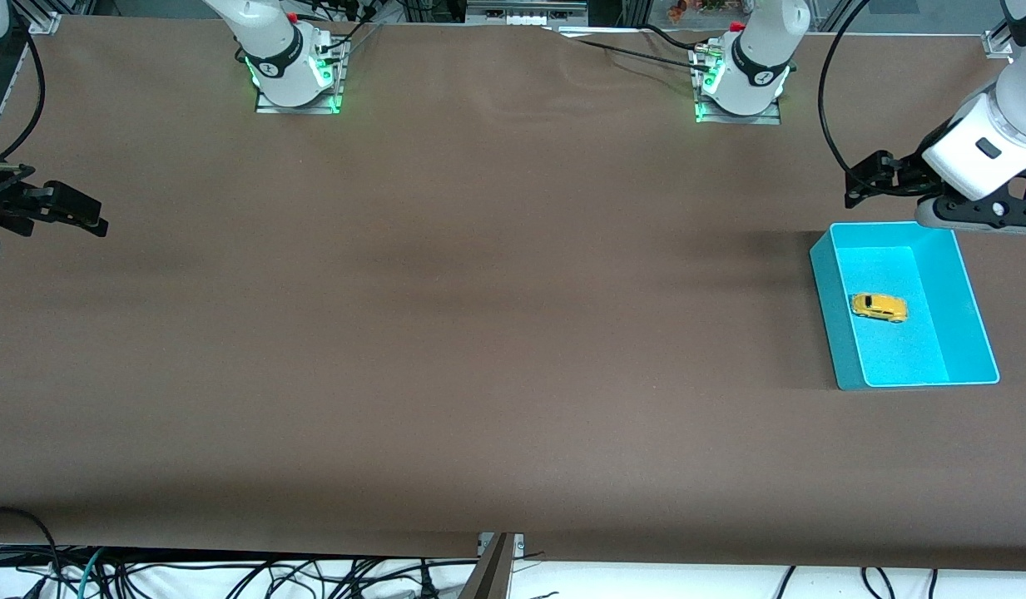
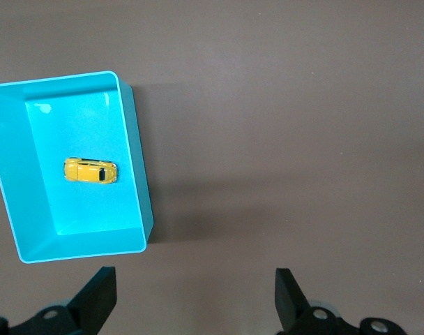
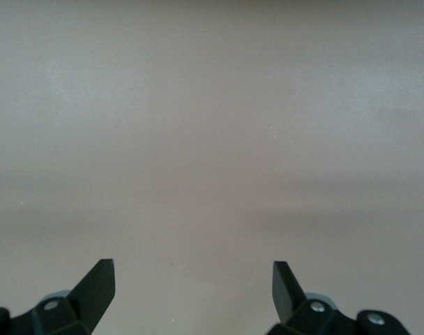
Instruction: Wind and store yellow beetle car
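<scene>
The yellow beetle car (image 1: 879, 307) lies on its wheels inside the turquoise bin (image 1: 826, 304) at the left arm's end of the table. It also shows in the left wrist view (image 2: 91, 171), in the bin (image 2: 138, 164). My left gripper (image 1: 862, 178) is open and empty, up in the air over the bare table just beside the bin's edge that faces the robots' bases; its jaws show wide apart in its own view (image 2: 196, 293). My right gripper (image 1: 73, 210) is open and empty, waiting over the right arm's end of the table (image 3: 193, 289).
The brown table cover (image 1: 446, 333) is bare apart from the bin. The two arm bases (image 1: 294, 71) (image 1: 741, 83) stand along the edge farthest from the front camera. Cables hang below the near edge.
</scene>
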You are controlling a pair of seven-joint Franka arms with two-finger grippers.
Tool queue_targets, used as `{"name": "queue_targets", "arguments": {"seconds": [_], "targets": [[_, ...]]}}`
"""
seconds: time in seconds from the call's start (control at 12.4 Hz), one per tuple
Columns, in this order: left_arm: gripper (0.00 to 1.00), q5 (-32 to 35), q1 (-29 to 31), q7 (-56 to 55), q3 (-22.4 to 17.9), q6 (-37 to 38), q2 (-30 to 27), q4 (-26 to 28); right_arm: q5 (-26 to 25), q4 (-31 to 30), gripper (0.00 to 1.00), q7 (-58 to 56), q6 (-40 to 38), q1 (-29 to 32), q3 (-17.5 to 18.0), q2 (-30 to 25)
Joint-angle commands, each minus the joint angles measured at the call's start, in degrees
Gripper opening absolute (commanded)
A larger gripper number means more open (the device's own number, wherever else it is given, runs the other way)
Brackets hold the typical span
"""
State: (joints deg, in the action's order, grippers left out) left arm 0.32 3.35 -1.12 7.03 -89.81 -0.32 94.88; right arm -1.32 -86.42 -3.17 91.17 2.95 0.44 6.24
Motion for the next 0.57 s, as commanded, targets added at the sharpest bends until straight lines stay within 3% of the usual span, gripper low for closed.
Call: {"name": "queue_targets", "arguments": {"seconds": [0.0,0.48], "targets": [[1.0,-1.6,-1.2,-1.6,-2.3,-4.0,-3.7,5.4,-0.1,-0.2,1.0,0.6,-0.2,0.0,0.0,-0.5],[1.0,-1.5,-2.6,-1.4,-3.4,-4.1,-4.3,6.6,-0.1,-0.2,1.0,0.6,0.0,0.0,0.0,-0.5]]}}
